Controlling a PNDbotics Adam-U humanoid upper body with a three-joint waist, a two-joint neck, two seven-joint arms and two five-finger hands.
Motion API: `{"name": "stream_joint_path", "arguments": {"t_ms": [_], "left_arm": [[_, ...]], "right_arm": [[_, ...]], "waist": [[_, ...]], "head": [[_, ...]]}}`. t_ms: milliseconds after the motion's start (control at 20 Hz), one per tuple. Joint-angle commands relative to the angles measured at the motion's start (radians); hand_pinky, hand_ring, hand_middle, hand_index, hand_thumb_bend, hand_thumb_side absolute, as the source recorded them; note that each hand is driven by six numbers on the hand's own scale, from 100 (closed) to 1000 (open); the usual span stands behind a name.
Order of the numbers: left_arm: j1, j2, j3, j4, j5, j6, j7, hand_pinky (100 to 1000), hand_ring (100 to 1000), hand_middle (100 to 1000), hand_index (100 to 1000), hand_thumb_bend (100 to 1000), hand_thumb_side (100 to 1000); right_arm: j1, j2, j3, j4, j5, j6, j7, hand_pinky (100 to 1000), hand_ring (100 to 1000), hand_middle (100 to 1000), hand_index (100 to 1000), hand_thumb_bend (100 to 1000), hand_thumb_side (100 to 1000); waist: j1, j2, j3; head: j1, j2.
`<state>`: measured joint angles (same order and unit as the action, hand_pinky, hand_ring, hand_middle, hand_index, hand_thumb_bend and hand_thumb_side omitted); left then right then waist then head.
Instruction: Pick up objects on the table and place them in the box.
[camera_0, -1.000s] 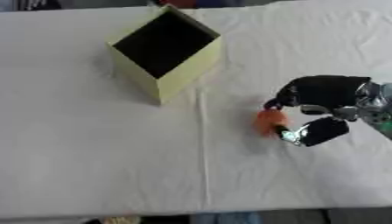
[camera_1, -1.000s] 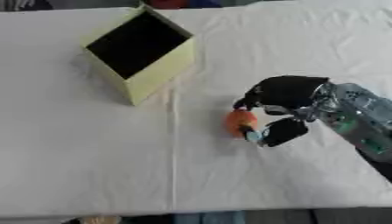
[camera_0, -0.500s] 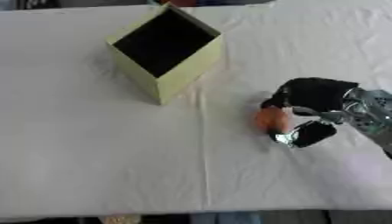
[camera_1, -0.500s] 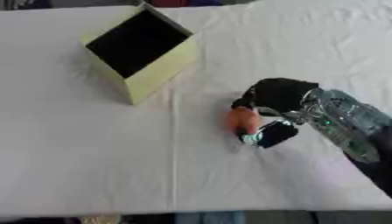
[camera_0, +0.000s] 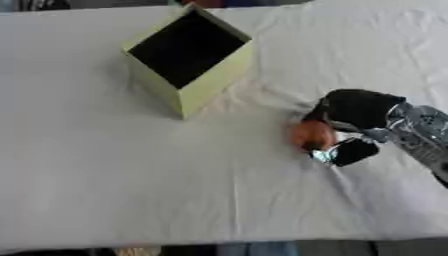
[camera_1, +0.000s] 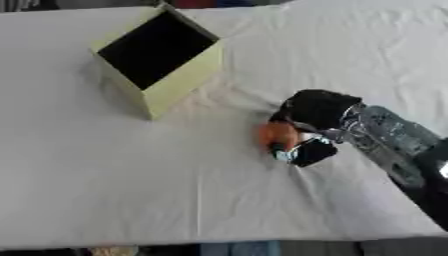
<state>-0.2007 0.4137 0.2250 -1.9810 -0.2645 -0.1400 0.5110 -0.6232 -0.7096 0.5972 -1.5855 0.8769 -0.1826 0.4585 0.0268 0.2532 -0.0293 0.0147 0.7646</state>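
Observation:
A pale yellow open box (camera_0: 216, 77) with a dark inside stands at the upper left of the white-clothed table (camera_0: 105, 165). To its lower right my right hand (camera_0: 357, 111) comes in from the right, its fingers and thumb curled round a small orange object (camera_0: 311, 134) just above or on the cloth. The object is partly hidden by the hand. My left hand shows in neither view.
The cloth has a long crease down its middle. The table's front edge (camera_1: 219, 245) runs along the bottom of the view, and my right forearm (camera_1: 394, 145) lies across the right side.
My right hand has shifted a little toward the left with the orange object in it. The whole picture has not moved.

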Motion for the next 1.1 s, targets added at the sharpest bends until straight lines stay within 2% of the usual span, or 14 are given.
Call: {"name": "stream_joint_path", "arguments": {"t_ms": [50,100,300,350,400,450,500,550,600,650,750,950,1100], "left_arm": [[-0.004,0.014,0.003,-0.019,0.002,0.000,-0.005,697,603,635,727,117,831],[-0.004,0.014,0.003,-0.019,0.003,0.001,-0.006,697,603,635,727,117,832],[-0.004,0.015,0.003,-0.019,0.003,0.002,-0.009,697,603,634,726,113,829],[-0.003,0.015,0.003,-0.019,0.003,0.002,-0.009,697,603,634,725,111,827],[-0.003,0.015,0.004,-0.019,0.003,0.002,-0.009,697,603,634,725,113,830],[-0.003,0.015,0.004,-0.019,0.003,0.003,-0.010,697,603,633,724,113,829],[-0.004,0.015,0.003,-0.019,0.003,0.003,-0.010,697,603,633,724,113,828],[-0.004,0.016,0.003,-0.019,0.002,0.003,-0.011,697,603,633,724,113,829],[-0.005,0.016,0.002,-0.019,0.002,0.003,-0.013,697,603,633,724,113,829],[-0.005,0.016,0.002,-0.019,0.002,0.003,-0.014,697,603,633,724,112,827],[-0.005,0.017,0.002,-0.019,0.002,0.003,-0.015,697,602,633,724,112,827],[-0.004,0.019,0.002,-0.019,0.002,0.003,-0.014,696,602,633,724,113,828],[-0.005,0.018,0.000,-0.019,0.002,0.003,-0.016,696,601,633,724,113,829]], "right_arm": [[0.003,-0.036,-0.010,-0.008,-0.052,0.024,-0.025,819,694,459,709,100,743],[0.001,-0.036,-0.010,-0.011,-0.070,0.034,-0.036,813,669,434,686,100,726],[-0.008,-0.040,-0.005,-0.022,-0.143,0.067,-0.065,803,651,432,681,100,635],[-0.011,-0.042,-0.006,-0.028,-0.158,0.073,-0.068,801,645,433,683,100,695],[-0.016,-0.044,-0.007,-0.035,-0.173,0.080,-0.070,801,644,432,683,100,609],[-0.022,-0.045,-0.009,-0.043,-0.190,0.088,-0.070,800,644,440,691,100,548],[-0.030,-0.047,-0.011,-0.052,-0.205,0.097,-0.068,800,643,440,690,100,527],[-0.039,-0.047,-0.014,-0.061,-0.216,0.106,-0.065,801,640,436,687,100,442],[-0.052,-0.046,-0.019,-0.071,-0.225,0.116,-0.062,800,637,436,687,100,540],[-0.067,-0.043,-0.022,-0.081,-0.233,0.126,-0.057,800,635,435,687,100,367],[-0.100,-0.035,-0.028,-0.098,-0.244,0.146,-0.044,800,630,431,684,100,279],[-0.187,-0.011,-0.036,-0.130,-0.251,0.174,-0.016,805,628,431,682,100,192],[-0.261,0.023,-0.035,-0.142,-0.258,0.187,0.009,805,625,430,682,100,180]], "waist": [[0.001,-0.011,-0.002],[0.001,-0.012,-0.002],[0.001,-0.013,-0.001],[0.001,-0.013,-0.002],[0.001,-0.014,-0.002],[0.000,-0.014,-0.003],[0.000,-0.015,-0.004],[-0.001,-0.016,-0.005],[-0.001,-0.017,-0.006],[-0.001,-0.018,-0.006],[-0.001,-0.019,-0.004],[-0.002,-0.021,-0.002],[-0.003,-0.020,0.002]], "head": [[-0.001,0.004],[-0.002,0.004],[-0.004,0.004],[-0.004,0.004],[-0.003,0.005],[-0.003,0.005],[-0.003,0.005],[-0.003,0.005],[-0.002,0.005],[-0.003,0.004],[-0.003,0.004],[-0.006,0.005],[-0.009,0.005]]}}
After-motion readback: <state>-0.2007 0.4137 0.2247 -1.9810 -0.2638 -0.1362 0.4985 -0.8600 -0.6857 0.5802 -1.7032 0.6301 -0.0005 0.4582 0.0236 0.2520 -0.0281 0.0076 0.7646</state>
